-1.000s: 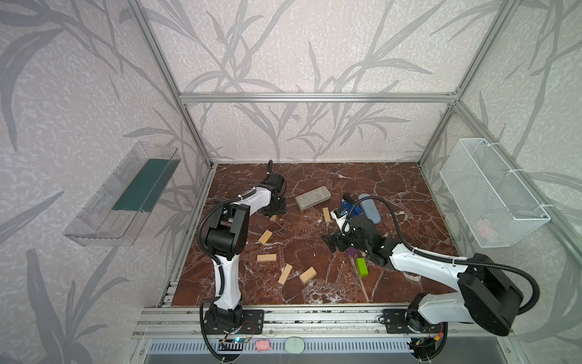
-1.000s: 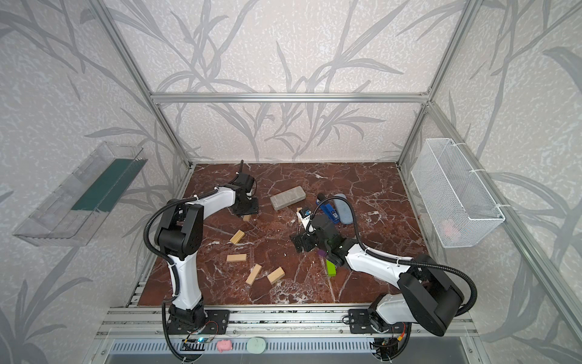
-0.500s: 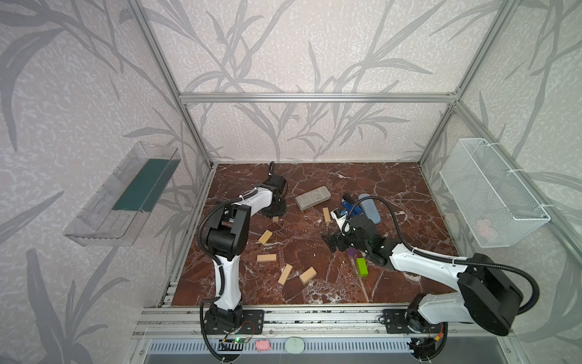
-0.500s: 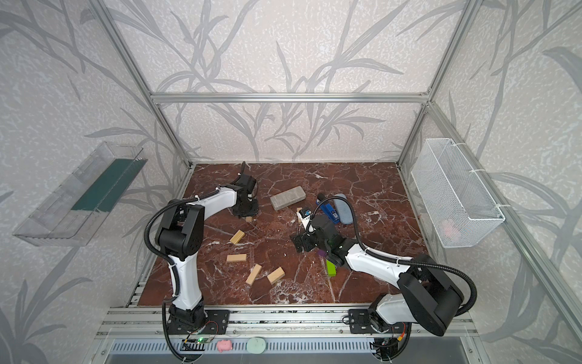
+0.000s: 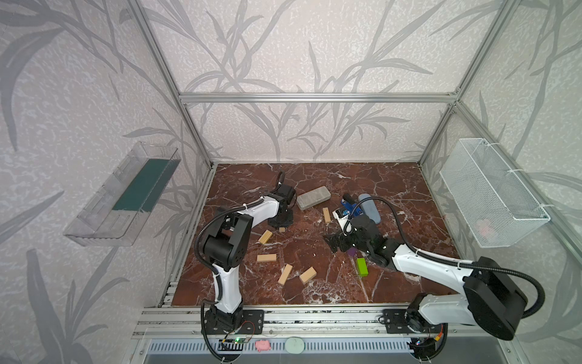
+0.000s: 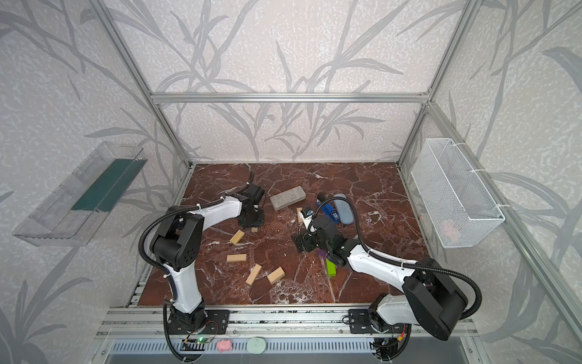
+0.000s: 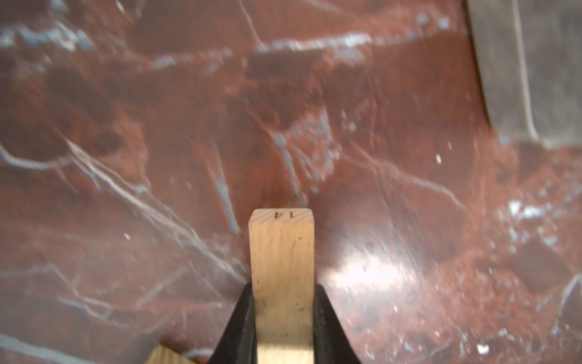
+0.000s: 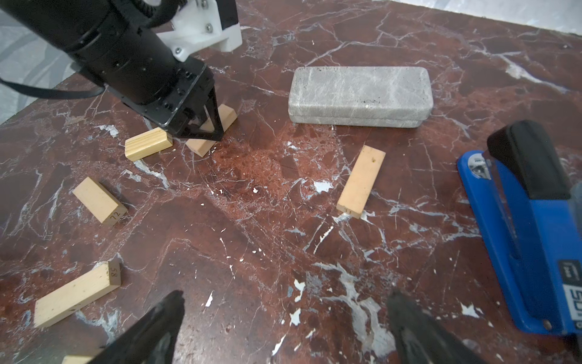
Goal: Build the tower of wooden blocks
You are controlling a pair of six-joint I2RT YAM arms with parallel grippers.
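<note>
Wood blocks point(image 5: 266, 257) lie scattered flat over the red marble tabletop point(image 5: 393, 189); no tower stands yet. The left gripper point(image 8: 201, 126) is clamped on one pale wooden block point(image 7: 282, 252) near the speckled grey slab point(image 5: 313, 197), seemingly the first pick. The right gripper point(image 8: 285, 297) hangs wide and empty beside the purple block point(image 5: 351, 251) and lime green block point(image 5: 362, 266). Next, likely: lift straight, then set it flat on open marble as a base.

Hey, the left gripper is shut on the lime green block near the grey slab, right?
Wrong colour: the left gripper is shut on a pale wood block near the grey slab, as the left wrist view shows.
</note>
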